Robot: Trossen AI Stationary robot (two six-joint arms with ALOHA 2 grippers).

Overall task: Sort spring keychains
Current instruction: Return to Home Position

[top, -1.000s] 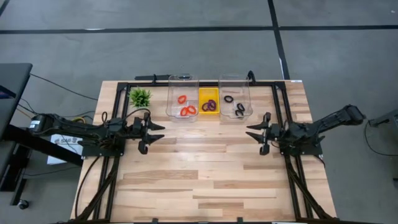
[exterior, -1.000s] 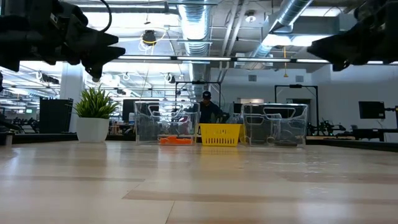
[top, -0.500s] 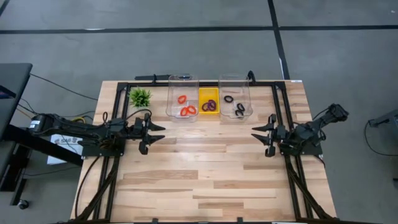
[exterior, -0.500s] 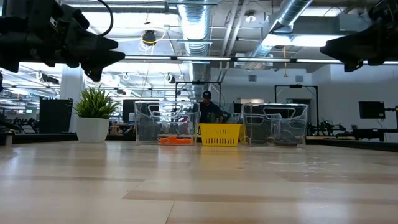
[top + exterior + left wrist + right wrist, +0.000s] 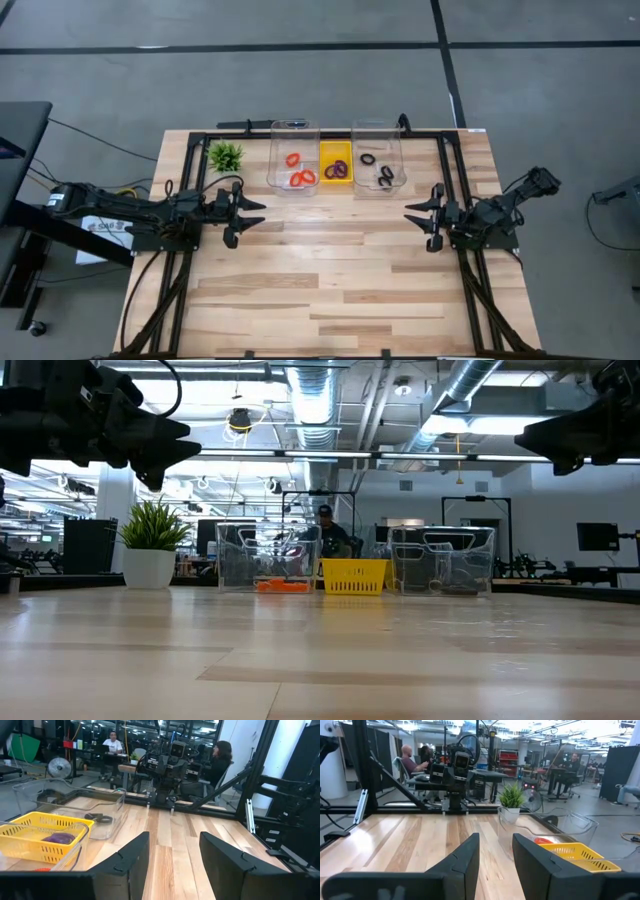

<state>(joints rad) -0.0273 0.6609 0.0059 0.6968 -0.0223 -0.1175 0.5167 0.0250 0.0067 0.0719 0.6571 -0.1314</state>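
left claw [image 5: 263, 213] and right claw [image 5: 412, 217] hover parted and empty, level, facing each other across the table [image 5: 330, 285].

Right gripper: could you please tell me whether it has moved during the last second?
Yes: the right gripper has pulled back slightly toward the table's right edge, away from the yellow bin.

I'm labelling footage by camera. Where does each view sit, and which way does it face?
High view: overhead, looking straight down; shows both arms, left gripper and right gripper.
Low view: table height, looking level toward the yellow bin; arms in top corners.
Left wrist view: on its arm, facing the right arm; own fingers show.
Right wrist view: on its arm, facing the left arm; own fingers show.
Shared: all see the yellow bin.
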